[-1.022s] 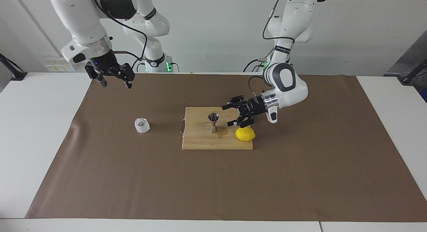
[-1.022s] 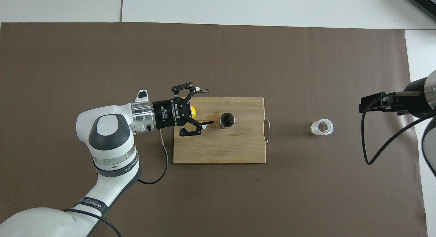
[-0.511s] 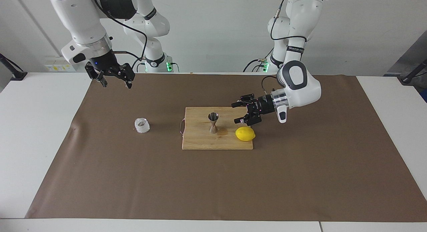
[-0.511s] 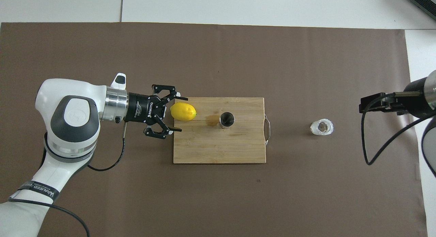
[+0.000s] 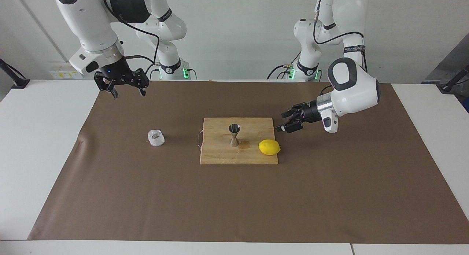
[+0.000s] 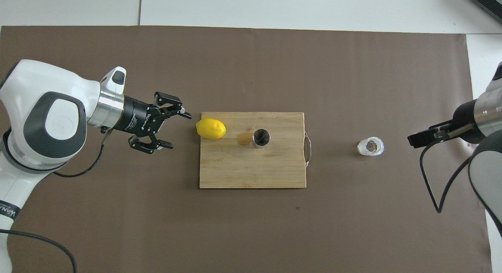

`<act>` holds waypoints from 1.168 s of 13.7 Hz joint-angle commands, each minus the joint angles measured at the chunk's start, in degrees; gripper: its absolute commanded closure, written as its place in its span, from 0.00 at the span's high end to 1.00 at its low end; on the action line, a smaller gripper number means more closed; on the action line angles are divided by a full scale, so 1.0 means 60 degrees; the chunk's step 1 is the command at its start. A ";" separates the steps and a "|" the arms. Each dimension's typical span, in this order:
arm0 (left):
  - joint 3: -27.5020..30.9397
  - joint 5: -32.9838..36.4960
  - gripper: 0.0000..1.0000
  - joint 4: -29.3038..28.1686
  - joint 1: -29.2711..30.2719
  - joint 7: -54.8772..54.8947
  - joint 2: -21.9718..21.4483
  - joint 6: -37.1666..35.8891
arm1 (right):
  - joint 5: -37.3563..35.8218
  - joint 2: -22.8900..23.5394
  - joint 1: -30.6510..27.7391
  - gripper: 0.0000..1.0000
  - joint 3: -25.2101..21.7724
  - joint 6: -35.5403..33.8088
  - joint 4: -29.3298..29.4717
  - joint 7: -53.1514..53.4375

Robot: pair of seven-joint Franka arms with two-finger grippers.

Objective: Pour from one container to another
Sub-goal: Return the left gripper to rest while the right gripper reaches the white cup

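The clear textured glass cup (image 5: 156, 137) (image 6: 370, 146) stands on the brown mat, toward the right arm's end. The shiny metal jigger (image 5: 234, 135) (image 6: 261, 138) stands upright on the wooden cutting board (image 5: 220, 154) (image 6: 251, 171) mid-table. My left gripper (image 5: 282, 122) (image 6: 179, 131) hangs open and empty over the mat, just off the board's end toward the left arm, pointing at the board. My right gripper (image 5: 129, 93) (image 6: 421, 137) is open and empty, raised over the mat's edge by the right arm's base, well apart from the cup.
A yellow lemon (image 5: 269, 147) (image 6: 211, 128) lies on the board's corner nearest the left gripper. A darker patch (image 6: 244, 138) marks the board beside the jigger. A metal handle (image 6: 308, 148) sticks out of the board's end facing the cup. The brown mat (image 5: 234, 203) covers the table.
My left gripper has drawn back from beside the jigger, off the board toward the left arm's end, uncovering the lemon. The right gripper has turned slightly in place.
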 commanded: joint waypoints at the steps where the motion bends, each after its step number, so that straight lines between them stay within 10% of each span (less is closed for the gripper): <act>1: -0.0001 0.1194 1.00 0.0239 0.0150 0.1096 -0.0232 -0.0381 | 0.0332 -0.0493 -0.0089 1.00 -0.0035 0.0653 -0.0898 -0.2336; 8: 0.0116 0.4782 1.00 0.1979 -0.0025 0.2945 -0.0350 -0.0994 | 0.2760 -0.0289 -0.1289 1.00 -0.0064 0.2292 -0.2494 -0.9042; 16: 0.0057 0.6222 1.00 0.2407 -0.0319 0.3047 -0.1272 -0.1202 | 0.5881 0.2010 -0.2564 1.00 -0.0064 0.2735 -0.2496 -1.5508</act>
